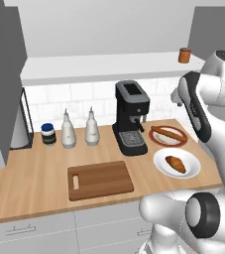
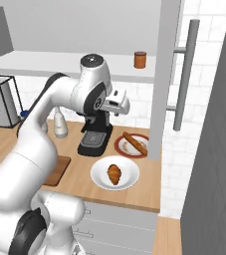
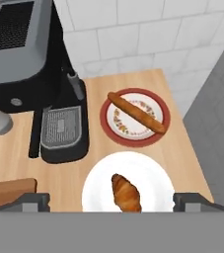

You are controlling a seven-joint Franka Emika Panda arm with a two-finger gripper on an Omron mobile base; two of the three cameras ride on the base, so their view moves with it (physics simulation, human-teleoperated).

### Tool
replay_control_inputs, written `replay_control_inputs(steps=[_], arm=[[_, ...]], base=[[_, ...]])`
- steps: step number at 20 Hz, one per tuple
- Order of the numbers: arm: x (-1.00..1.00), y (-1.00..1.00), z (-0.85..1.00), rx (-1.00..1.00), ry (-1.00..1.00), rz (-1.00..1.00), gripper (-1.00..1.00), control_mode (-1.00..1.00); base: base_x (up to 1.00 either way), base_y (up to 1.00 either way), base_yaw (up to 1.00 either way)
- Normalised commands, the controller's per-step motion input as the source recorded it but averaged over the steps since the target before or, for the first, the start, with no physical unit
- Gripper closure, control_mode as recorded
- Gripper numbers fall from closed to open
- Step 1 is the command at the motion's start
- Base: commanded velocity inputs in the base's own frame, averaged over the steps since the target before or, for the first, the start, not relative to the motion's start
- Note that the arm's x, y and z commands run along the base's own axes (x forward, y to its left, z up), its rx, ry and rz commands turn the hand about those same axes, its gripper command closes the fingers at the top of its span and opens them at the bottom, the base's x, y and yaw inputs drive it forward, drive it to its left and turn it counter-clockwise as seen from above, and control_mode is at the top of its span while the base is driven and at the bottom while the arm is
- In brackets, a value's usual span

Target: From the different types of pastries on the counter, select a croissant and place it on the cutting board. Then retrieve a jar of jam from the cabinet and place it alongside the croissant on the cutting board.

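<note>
The light-wood counter (image 1: 34,181) runs across the scene, its near edge partly covered by the robot's white arm in both base views. Against the tiled wall stands a black coffee machine (image 1: 130,118), which the arm partly hides in the right base view and whose top is cut off in the hand view. The dark-brown cutting board (image 1: 100,179) lies bare toward the front of the counter, left of the plates; in the right base view only one corner of it peeks out from behind the arm. A white plate (image 1: 177,162) sits near the counter's right end and carries the croissant (image 3: 126,192), whose lower end meets the bottom band in the hand view. Just behind it, a red-rimmed plate (image 3: 135,117) holds the long stick pastry (image 3: 136,113). Two white bottles (image 1: 79,129) and a dark jar with a blue lid (image 1: 48,134) stand by the wall further left. The jar of jam (image 1: 184,55) sits up inside the open cabinet, small and hard to make out. The gripper (image 3: 111,201) hangs above the plates with its fingers spread wide, holding nothing, only their tips visible.
</note>
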Motion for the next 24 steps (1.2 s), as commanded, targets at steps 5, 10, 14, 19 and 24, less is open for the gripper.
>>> replay_control_inputs(steps=[5, 10, 14, 19, 24], arm=[[0.84, -0.28, 0.43, 0.0, -0.17, 0.0, -1.0, -1.0], [0.64, -0.34, 0.62, 0.0, -0.16, -0.03, -1.0, -1.0], [0.56, -0.27, 0.72, 0.0, -0.21, -0.04, -1.0, -1.0], [0.48, -0.04, 0.59, -0.04, -0.25, 0.0, -1.0, -1.0], [0.32, -0.29, 0.24, -0.05, -0.16, 0.0, -1.0, -1.0]], base=[[0.0, 0.0, 0.0], [0.0, 0.0, 0.0], [0.0, 0.0, 0.0], [0.0, 0.0, 0.0], [0.0, 0.0, 0.0]])
